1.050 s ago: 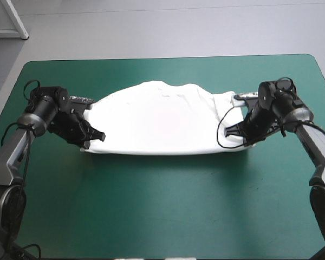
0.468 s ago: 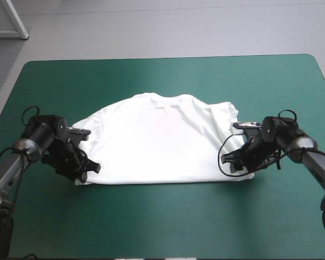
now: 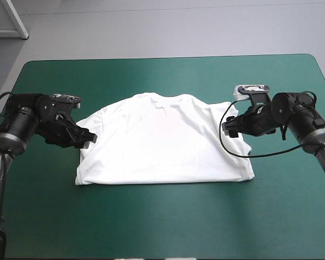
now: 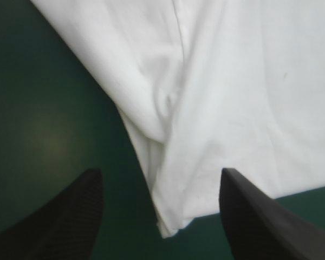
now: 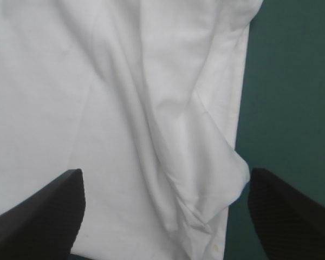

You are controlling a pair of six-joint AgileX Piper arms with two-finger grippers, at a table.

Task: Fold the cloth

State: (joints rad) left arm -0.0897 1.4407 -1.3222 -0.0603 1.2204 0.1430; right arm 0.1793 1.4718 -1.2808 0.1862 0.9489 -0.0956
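The white T-shirt [image 3: 162, 142] lies flat on the teal-green cover [image 3: 162, 222], folded in half, with its straight folded edge toward the near side. My left gripper [image 3: 88, 138] hovers at the shirt's left edge, open and empty. In the left wrist view the left gripper [image 4: 160, 174] has its fingers wide apart, with a corner of the T-shirt [image 4: 233, 81] lying loose below and ahead. My right gripper [image 3: 229, 128] is at the shirt's right edge, also open. In the right wrist view the right gripper [image 5: 167, 173] holds nothing, and a rumpled fold of the T-shirt [image 5: 70, 81] lies beneath.
Bare teal-green cover surrounds the shirt on every side, widest toward the near edge. A loop of black cable [image 3: 235, 146] hangs from the right wrist over the shirt's right side.
Both grippers brought the shirt's edge down toward the near side, let it go and opened. They have since lifted and drawn back toward the shirt's two sides.
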